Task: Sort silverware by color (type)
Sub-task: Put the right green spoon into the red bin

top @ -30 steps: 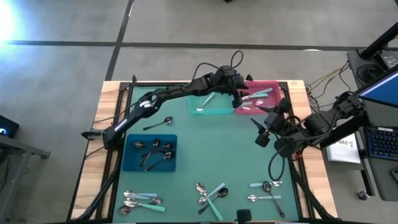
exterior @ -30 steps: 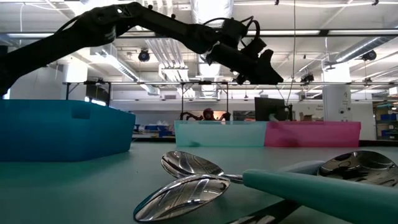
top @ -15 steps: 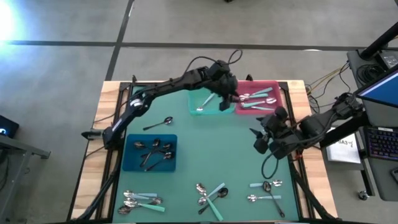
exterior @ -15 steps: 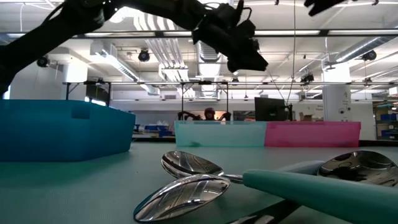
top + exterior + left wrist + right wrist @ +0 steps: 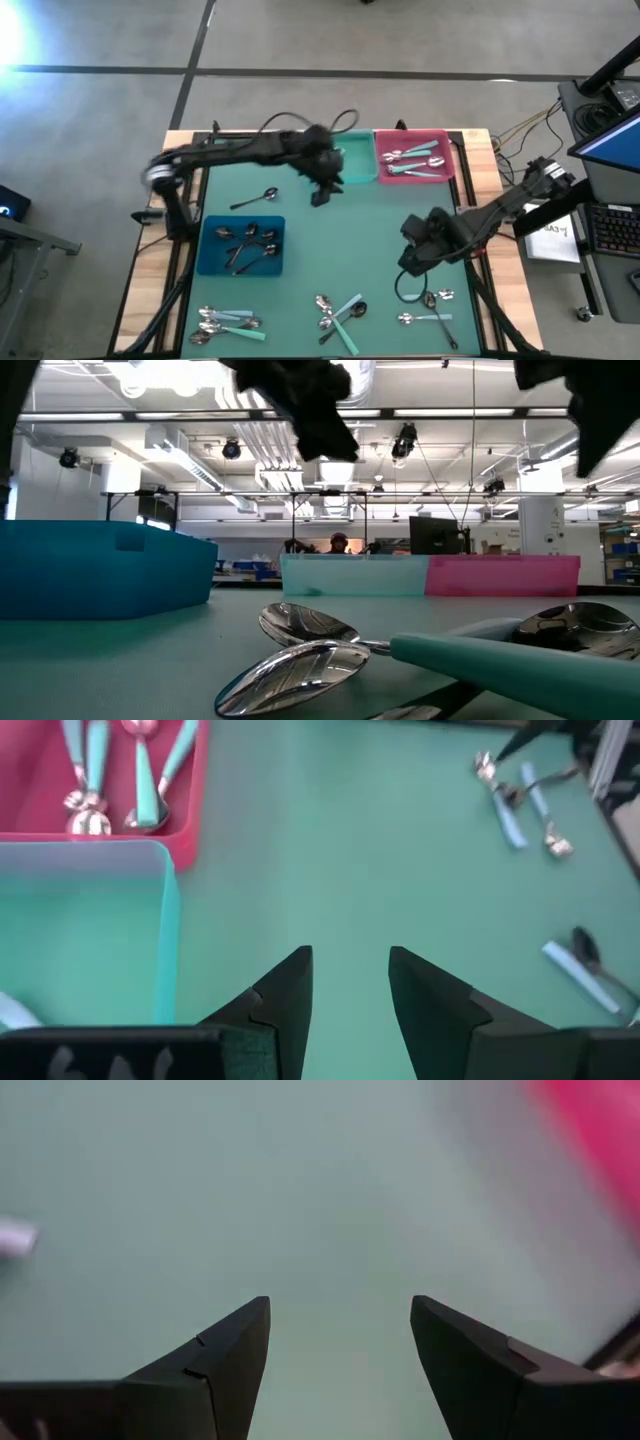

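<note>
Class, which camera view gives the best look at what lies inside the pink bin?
The high view: it looks straight down into the pink bin, showing its teal-handled spoons whole. The left wrist view shows only a corner of the bin with some spoons. The low view shows just its side wall; the right wrist view, a pink blur.

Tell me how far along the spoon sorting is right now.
Partly done. The pink bin holds teal-handled spoons, the blue bin dark spoons. Both the left gripper and right gripper are open and empty. Left: the lone spoon above the blue bin and three mixed piles along the near edge.
</note>
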`<state>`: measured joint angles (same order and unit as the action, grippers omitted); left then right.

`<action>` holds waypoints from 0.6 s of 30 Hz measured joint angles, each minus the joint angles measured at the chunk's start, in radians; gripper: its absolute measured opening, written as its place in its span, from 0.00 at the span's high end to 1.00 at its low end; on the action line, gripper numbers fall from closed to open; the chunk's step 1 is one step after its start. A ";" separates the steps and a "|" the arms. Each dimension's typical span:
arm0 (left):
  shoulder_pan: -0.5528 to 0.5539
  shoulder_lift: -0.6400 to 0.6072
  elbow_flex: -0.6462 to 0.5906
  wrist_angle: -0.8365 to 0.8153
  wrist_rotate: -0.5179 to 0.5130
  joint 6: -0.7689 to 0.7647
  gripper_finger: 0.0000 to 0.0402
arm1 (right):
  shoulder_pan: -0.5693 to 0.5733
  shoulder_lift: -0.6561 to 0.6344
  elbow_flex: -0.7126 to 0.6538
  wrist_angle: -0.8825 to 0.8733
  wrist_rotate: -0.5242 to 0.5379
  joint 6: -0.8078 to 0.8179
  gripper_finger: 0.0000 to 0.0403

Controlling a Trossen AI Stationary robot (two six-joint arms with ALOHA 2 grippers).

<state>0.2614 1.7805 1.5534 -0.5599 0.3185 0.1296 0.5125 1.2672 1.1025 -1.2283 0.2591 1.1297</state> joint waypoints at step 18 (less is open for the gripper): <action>-0.311 -0.591 -0.787 0.756 -0.281 -0.400 0.71 | 0.189 0.210 -0.013 0.262 -0.427 0.355 0.42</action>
<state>-0.0499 1.1896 0.7661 0.1959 0.0379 -0.2699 0.7013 1.4776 1.0897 -0.9663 -0.1683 1.4850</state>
